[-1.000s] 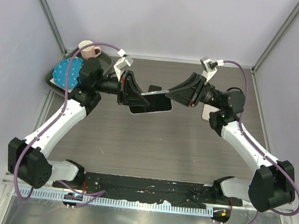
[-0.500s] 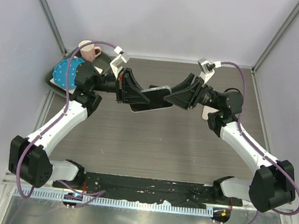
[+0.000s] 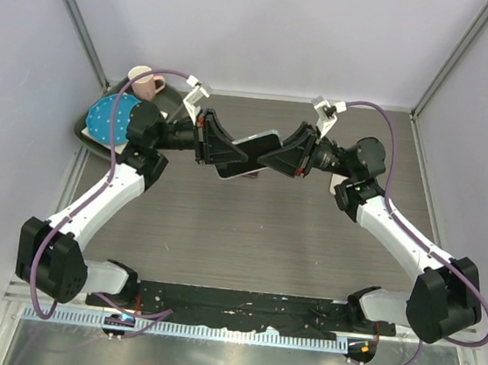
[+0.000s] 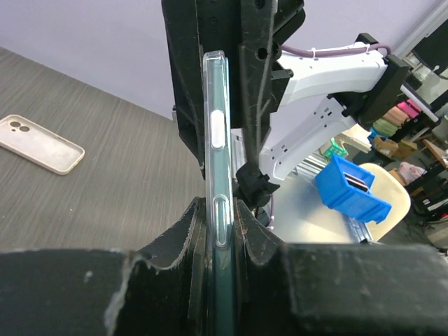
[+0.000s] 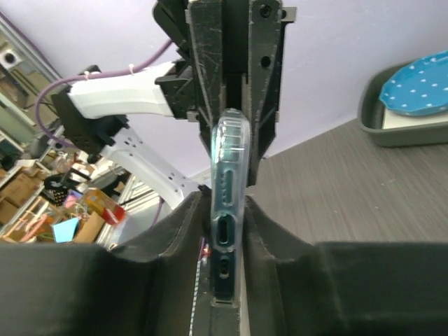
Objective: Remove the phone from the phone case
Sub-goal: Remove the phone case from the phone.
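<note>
Looking down from above: phone (image 3: 252,153) held off the table (image 3: 247,236), long axis running at a slant from left gripper (image 3: 224,152) to right gripper (image 3: 275,158), one end in each, neither nearer. From the left wrist: edge-on in its clear case (image 4: 215,126), clamped on both faces. From the right wrist: likewise pinched, at the port end

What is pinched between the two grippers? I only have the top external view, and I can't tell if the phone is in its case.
Observer: The left wrist view shows the phone edge-on inside a clear case, side buttons visible.
Operator: Is the left gripper actually on it?
Observer: Yes, the left gripper is shut on both flat faces.
Operator: And the right?
Observer: The right gripper flanks the port end, its fingers against the case.
</note>
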Available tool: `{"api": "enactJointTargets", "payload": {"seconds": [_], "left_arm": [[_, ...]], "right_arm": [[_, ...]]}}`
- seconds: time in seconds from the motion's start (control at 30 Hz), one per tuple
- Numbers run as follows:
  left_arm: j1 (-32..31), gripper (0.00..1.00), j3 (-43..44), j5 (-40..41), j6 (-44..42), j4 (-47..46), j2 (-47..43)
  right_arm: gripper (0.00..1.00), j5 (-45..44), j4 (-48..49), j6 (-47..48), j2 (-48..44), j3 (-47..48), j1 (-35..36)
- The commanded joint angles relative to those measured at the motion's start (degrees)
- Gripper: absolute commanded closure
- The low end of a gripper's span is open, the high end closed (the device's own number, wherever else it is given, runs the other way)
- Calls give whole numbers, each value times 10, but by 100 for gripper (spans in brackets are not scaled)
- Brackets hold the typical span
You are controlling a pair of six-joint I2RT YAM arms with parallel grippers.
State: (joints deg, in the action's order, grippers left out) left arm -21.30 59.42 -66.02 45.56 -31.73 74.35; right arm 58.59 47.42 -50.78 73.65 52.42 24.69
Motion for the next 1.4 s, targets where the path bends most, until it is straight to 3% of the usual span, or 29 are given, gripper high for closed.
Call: {"api": "enactJointTargets", "payload": {"seconds": [0.0,0.1,0.27,0.6,0.9,1.07,1.13,1.2,1.27,1.37], "left_arm": [[3,100,3,22,-5,-23,-6],[3,99,-1,21,-1,-25,-6],[2,66,-4,-4,2,-33,-12],[-8,55,-16,-68,-6,-32,-15],[-10,60,2,-46,-7,-31,-10],[-18,99,0,-49,-12,-32,-3],[-17,100,-6,-53,-18,-32,-6],[-17,100,-11,-59,-21,-33,-11],[-18,100,-16,-69,-20,-45,-17],[-17,100,-27,-77,-7,-70,-19]], "right_arm": [[82,-19,-33,55,8,35,6],[99,-17,-16,42,14,43,7],[99,-10,20,10,6,52,4],[99,-13,30,-1,-3,73,-17],[99,-15,1,25,-1,60,-16],[99,-18,8,19,-2,59,-17],[99,-11,3,21,-2,60,-16],[75,11,5,17,-3,65,-17],[42,33,2,17,-10,72,-17],[30,46,46,-29,-21,66,-34]]}}
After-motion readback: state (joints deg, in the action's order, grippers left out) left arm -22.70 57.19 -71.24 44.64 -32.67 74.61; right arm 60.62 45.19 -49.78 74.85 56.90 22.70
